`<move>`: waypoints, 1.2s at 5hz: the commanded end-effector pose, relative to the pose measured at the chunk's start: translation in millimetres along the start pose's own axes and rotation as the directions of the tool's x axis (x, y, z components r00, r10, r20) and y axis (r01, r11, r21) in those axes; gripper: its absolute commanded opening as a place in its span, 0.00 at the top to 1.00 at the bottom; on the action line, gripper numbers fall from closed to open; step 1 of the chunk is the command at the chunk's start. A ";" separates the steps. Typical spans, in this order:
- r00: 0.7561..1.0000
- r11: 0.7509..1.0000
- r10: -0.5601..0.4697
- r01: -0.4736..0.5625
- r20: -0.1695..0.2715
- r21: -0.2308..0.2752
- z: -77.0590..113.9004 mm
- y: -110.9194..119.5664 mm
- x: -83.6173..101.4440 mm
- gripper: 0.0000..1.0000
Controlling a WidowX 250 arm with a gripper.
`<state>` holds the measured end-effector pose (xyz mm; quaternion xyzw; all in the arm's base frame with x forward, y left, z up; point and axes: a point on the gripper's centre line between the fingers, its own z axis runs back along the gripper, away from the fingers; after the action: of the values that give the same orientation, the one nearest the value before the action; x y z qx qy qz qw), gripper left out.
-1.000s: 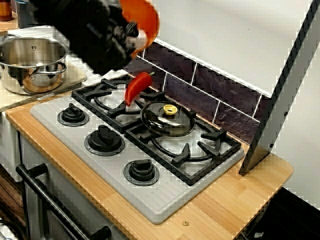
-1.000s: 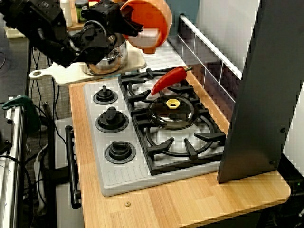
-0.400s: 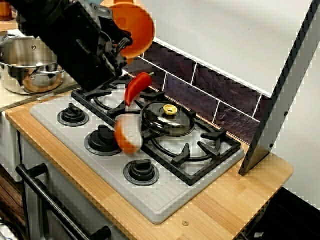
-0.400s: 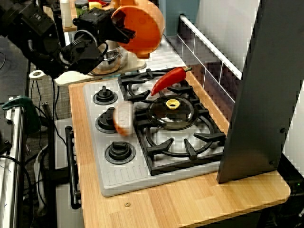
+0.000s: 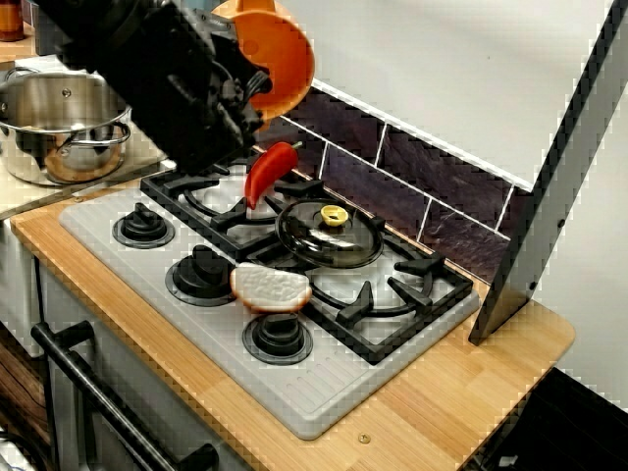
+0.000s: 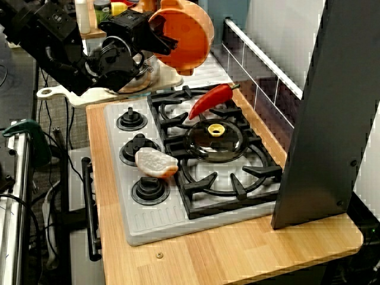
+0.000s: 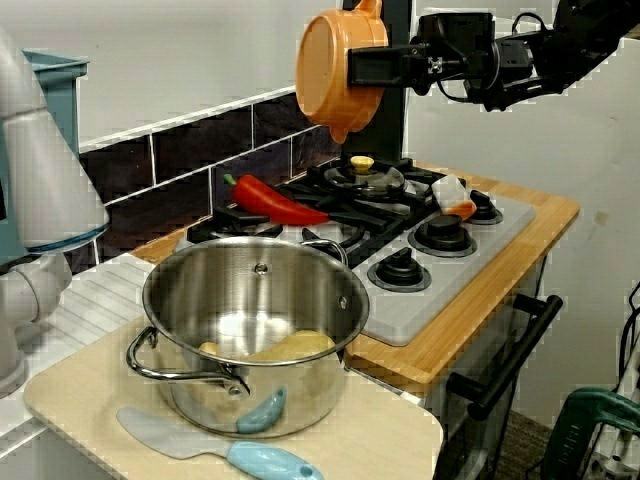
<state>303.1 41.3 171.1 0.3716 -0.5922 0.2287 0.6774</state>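
The view over the pot showed the black gripper (image 7: 358, 66) pinched narrow on the rim of a round orange plastic bowl (image 7: 335, 70). It held the bowl high over the back of the grey stove top (image 7: 440, 280), tipped steeply onto its side. In the front view the same bowl (image 5: 280, 61) hung just above and behind a glossy red chilli pepper (image 5: 270, 172), apart from it.

A bowl held by one edge and tipped like this hangs all its weight off the pinch. A firm clamp and a slow, steady wrist therefore seemed the right way to handle it. Its height over the grates looked ample.

A white bread slice with a brown crust (image 5: 270, 287) rested tilted on the stove top. It sat between the middle and nearest knobs, against the edge of the black grate. That put it well apart from the gripper (image 5: 253, 88), lower and towards the stove's front edge. The high side view showed the same gap between the gripper (image 6: 157, 35) and the slice (image 6: 155, 162).

A smoked-glass lid with a yellow knob (image 6: 215, 139) sat on the grate beside the pepper. A shiny steel pot (image 7: 255, 320) stood on a pale cutting board (image 7: 340, 440), with a blue-handled spatula (image 7: 215, 448) lying in front of it. The stove was set in a wooden table (image 5: 422, 412).
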 end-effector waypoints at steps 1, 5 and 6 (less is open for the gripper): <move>0.994 0.999 -0.030 0.029 -0.103 -0.016 -18.1 -4.8 16.2 1.00; 0.911 0.981 -0.189 0.161 -0.366 -0.107 -60.0 -11.6 33.7 1.00; 0.887 0.975 -0.217 0.174 -0.409 -0.140 -66.1 -8.0 35.8 1.00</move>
<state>358.4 82.3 185.0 0.3412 -0.3775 0.1951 0.8385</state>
